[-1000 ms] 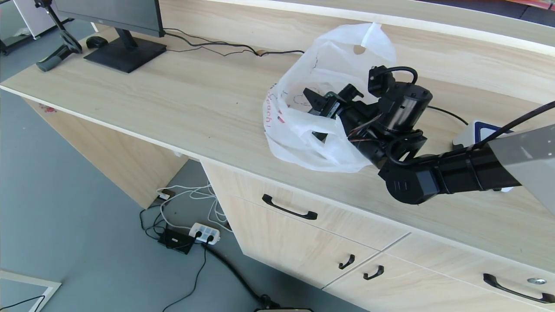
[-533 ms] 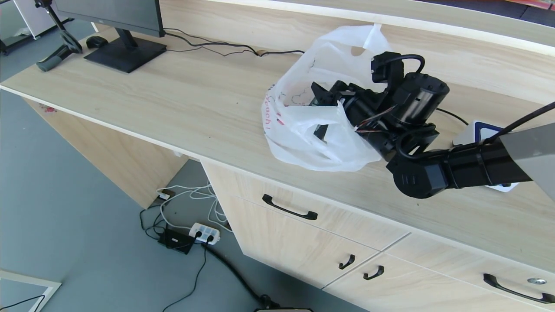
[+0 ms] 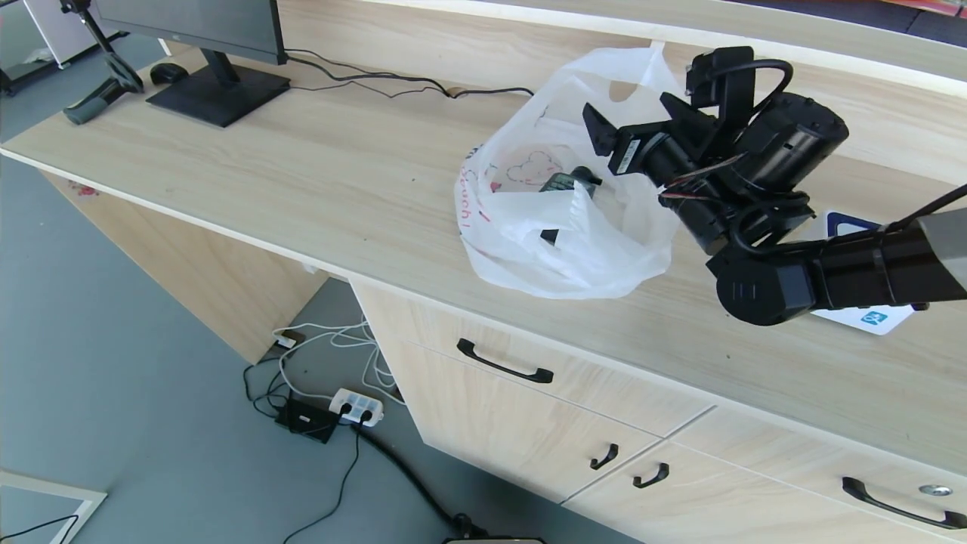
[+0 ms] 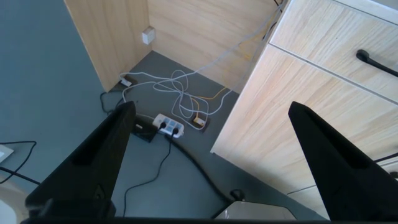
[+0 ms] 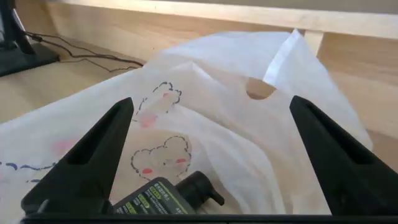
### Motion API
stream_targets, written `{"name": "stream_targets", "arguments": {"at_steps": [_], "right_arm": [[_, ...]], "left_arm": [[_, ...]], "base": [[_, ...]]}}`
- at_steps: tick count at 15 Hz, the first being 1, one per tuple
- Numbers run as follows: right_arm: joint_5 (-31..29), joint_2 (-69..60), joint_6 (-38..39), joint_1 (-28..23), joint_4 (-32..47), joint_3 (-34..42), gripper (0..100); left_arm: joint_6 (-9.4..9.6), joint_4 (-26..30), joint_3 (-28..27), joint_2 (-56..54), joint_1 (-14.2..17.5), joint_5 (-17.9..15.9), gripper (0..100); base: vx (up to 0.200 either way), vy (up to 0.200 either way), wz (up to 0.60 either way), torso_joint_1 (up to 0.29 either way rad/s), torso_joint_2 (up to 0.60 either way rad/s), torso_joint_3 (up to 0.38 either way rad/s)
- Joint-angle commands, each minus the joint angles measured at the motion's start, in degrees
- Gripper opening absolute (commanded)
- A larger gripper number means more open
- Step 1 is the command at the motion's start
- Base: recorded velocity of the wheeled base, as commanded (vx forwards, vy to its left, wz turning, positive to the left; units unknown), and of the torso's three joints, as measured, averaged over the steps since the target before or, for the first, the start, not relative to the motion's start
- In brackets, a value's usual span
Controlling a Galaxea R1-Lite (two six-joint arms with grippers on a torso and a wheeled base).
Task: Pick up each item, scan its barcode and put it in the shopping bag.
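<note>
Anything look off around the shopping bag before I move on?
Nothing stands out. The shopping bag sits on the counter with its mouth open, a dark bottle lies on its side inside it, and the right gripper is over the bag, jaws open and empty.

A pale wooden counter (image 3: 302,174) has a raised ledge (image 3: 869,53) behind; drawers (image 3: 491,423) with black handles (image 3: 504,363) sit below; the grey floor (image 3: 113,340) carries a power strip (image 3: 356,406) and loose cables (image 3: 325,336); a monitor (image 3: 189,23) stands at the counter's far left.
</note>
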Motion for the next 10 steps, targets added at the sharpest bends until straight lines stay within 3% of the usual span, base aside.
{"name": "stream_targets", "arguments": {"at_steps": [1,2,4,6,9,10], "right_arm": [[-1.3,-0.7,-3.1,0.7,-5.4,0.2,100],[-2.2,-0.7,-3.3,2.5,-10.7,0.5,100],[-2.4,-3.6,-3.8,4.7,-13.8,1.4,100],[-2.5,-8.3,-5.7,6.0,-13.6,6.9,100],[-3.8,-15.3,-5.8,7.9,-13.8,23.9,100],[-5.6,-18.8,-5.5,8.0,-14.5,33.6,100]], "left_arm": [[-0.02,-0.1,0.0,0.0,0.0,0.0,100],[-0.02,0.0,0.0,0.0,0.0,0.0,100],[-0.10,-0.1,0.0,0.0,0.0,0.0,100],[-0.02,0.0,0.0,0.0,0.0,0.0,100],[-0.02,0.0,0.0,0.0,0.0,0.0,100],[-0.02,-0.1,0.0,0.0,0.0,0.0,100]], "base": [[0.000,0.000,0.00,0.000,0.00,0.000],[0.000,0.000,0.00,0.000,0.00,0.000],[0.000,0.000,0.00,0.000,0.00,0.000],[0.000,0.000,0.00,0.000,0.00,0.000],[0.000,0.000,0.00,0.000,0.00,0.000],[0.000,0.000,0.00,0.000,0.00,0.000]]}}
